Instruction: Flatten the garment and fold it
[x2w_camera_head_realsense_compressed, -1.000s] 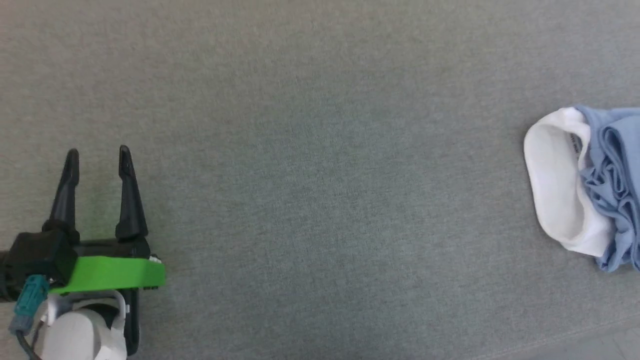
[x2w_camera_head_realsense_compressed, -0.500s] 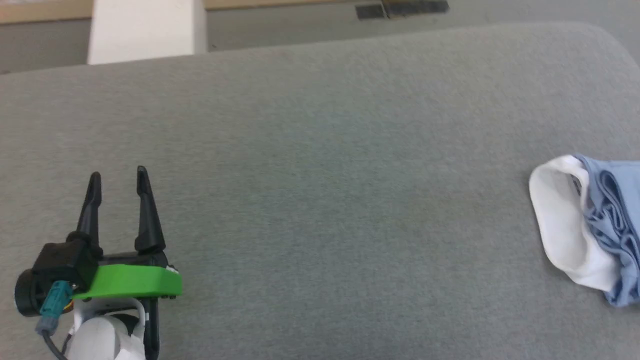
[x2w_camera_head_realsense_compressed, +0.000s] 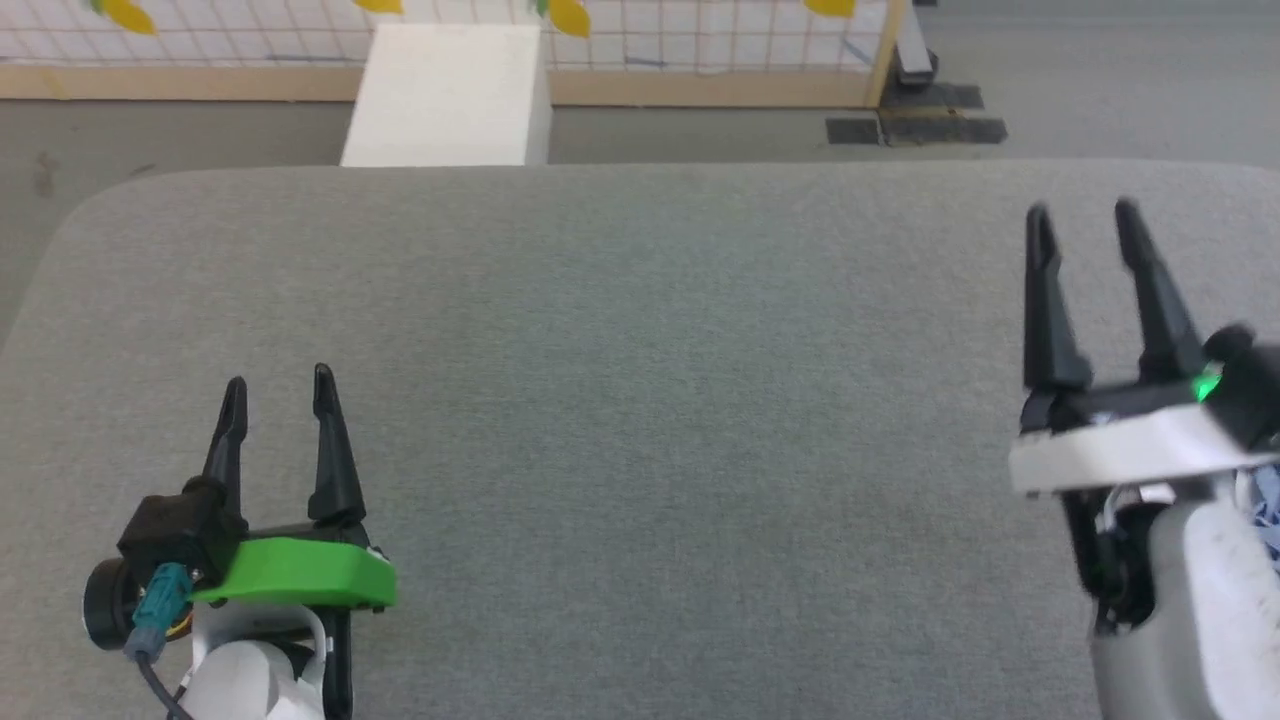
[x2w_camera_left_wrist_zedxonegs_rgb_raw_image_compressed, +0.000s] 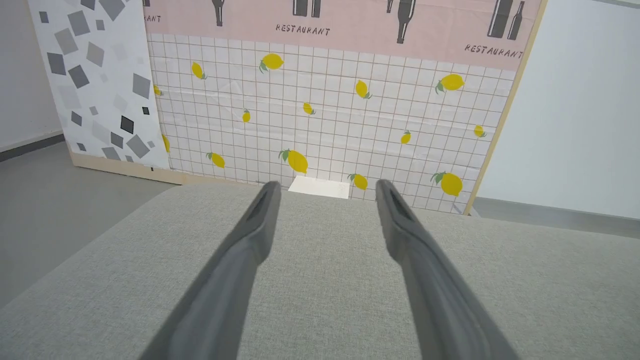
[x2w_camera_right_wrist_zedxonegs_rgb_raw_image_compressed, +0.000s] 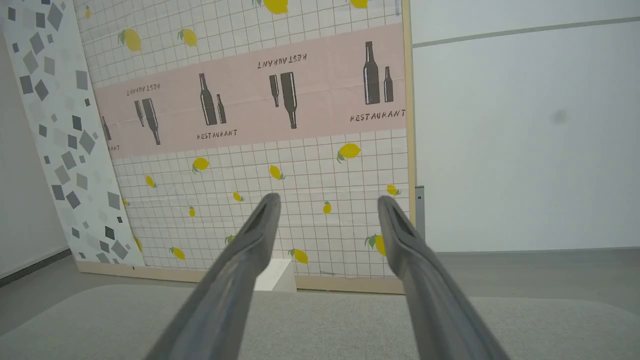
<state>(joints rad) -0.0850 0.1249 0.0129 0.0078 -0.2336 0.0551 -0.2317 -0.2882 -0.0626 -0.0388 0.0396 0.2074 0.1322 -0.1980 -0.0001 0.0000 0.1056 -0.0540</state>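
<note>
The head camera has tilted up; the right gripper (x2w_camera_head_realsense_compressed: 1082, 212) has come in, now hiding most of the garment (x2w_camera_head_realsense_compressed: 1268, 505).

The left hand (x2w_camera_left_wrist_zedxonegs_rgb_raw_image_compressed: 326, 183) hovers over the grey fabric tabletop (x2w_camera_left_wrist_zedxonegs_rgb_raw_image_compressed: 325, 300), its two fingers spread apart. At twelve o'clock stands a lemon-patterned panel (x2w_camera_left_wrist_zedxonegs_rgb_raw_image_compressed: 325, 110), a white block (x2w_camera_left_wrist_zedxonegs_rgb_raw_image_compressed: 320, 188) at its foot. A white wall (x2w_camera_left_wrist_zedxonegs_rgb_raw_image_compressed: 575, 125) lies at one o'clock.

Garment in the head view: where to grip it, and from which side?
Only a crumpled blue edge of the garment shows, behind the right arm. Likely pinch that bunched edge with the open right gripper, coming from the middle of the grey surface.
</note>
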